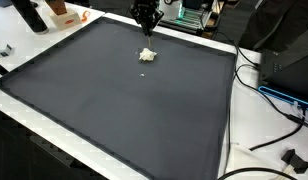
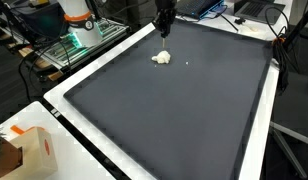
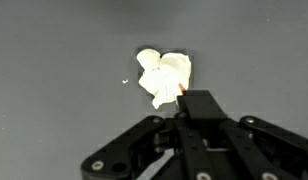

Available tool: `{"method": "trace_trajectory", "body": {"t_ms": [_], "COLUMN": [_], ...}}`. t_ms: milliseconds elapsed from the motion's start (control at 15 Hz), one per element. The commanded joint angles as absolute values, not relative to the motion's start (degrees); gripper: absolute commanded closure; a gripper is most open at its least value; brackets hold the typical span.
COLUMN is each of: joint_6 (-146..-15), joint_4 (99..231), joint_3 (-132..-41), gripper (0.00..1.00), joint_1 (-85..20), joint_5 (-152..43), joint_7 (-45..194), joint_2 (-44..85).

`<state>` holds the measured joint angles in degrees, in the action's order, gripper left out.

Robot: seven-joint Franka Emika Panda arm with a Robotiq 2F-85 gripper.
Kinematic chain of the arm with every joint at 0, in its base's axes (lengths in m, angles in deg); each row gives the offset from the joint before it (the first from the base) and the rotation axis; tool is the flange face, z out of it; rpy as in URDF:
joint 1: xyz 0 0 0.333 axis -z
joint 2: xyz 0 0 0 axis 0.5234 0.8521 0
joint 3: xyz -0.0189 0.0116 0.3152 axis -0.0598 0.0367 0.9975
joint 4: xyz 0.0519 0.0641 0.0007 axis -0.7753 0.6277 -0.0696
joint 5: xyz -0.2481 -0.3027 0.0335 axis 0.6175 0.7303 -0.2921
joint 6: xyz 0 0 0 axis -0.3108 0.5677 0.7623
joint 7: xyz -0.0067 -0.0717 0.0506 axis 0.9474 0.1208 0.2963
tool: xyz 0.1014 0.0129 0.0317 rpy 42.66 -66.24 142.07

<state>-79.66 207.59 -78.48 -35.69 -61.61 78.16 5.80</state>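
No readable text, label or number anywhere. Nothing legible on the bench (image 1: 114, 110). Far-off boxes too blurred to read.

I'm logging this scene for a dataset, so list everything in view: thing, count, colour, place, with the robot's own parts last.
crumpled lump: one, cream-white, on the mat, toward its far side, just above the gripper's tips in the wrist view.
speck: one, white, on the mat beside the lump.
mat: one, dark grey, covering most of the table.
table: one, white edge showing around the mat.
box: one, light tan with an orange mark, at the table corner in an exterior view.
cables: several, black, off the table edge.
gripper: one, black, above the mat near the lump, holding a thin light-brown stick that points down at the lump.
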Motion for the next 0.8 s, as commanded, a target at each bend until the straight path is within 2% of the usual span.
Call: {"method": "trace_trajectory", "body": {"t_ms": [0, 733], "joint_6": [-80.4, -80.1], "joint_4": [206.5, 204.2], "joint_3": [-78.7, -78.6], "gripper": [0.97, 0.97], "joint_1": [-35.1, -34.4], "joint_5": [-65.1, -66.2], "joint_7": [73.8, 71.0], "joint_2": [8.1, 12.6]}}
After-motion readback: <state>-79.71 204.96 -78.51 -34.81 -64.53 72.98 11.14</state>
